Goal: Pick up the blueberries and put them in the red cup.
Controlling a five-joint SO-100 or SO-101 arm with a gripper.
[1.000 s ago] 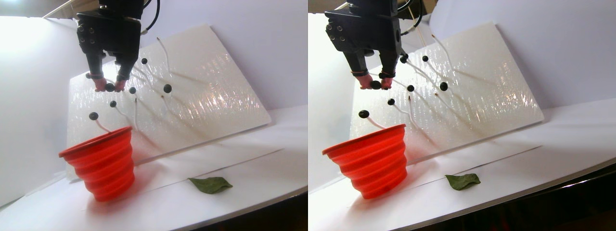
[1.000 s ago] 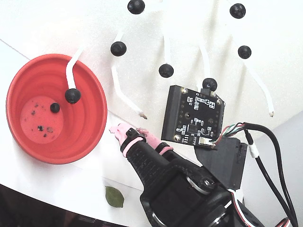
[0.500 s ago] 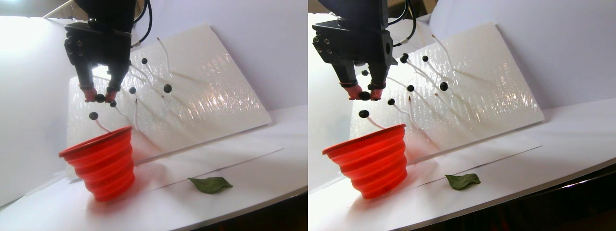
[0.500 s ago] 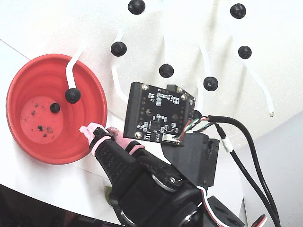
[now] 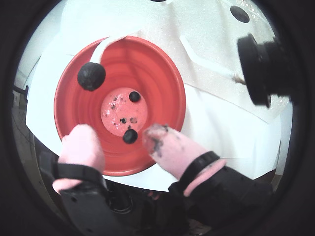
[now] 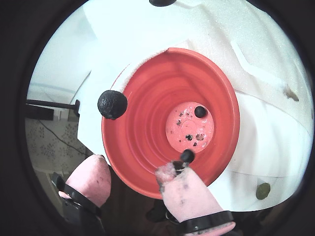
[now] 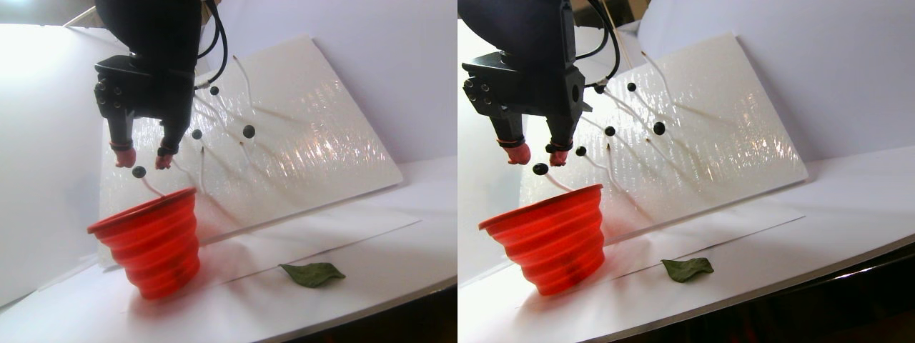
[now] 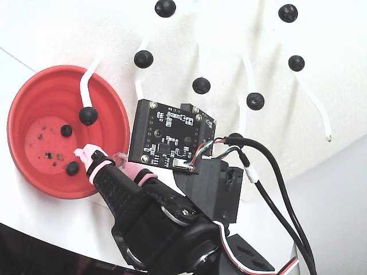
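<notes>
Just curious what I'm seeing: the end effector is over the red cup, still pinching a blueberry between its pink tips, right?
Not quite: the end effector is over the red cup, but its pink tips are apart and empty. A wrist view shows two loose blueberries down inside the cup.

No readable text anywhere (the circuit board (image 8: 172, 137) carries only markings too small to make out).

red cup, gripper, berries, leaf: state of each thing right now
red cup: upright, two loose berries on its bottom
gripper: open, empty, above the cup
dropped blueberry: inside the cup, free of the fingers
stem blueberry: on its white stem, over the cup
green leaf: flat on the table, beside the cup
</notes>
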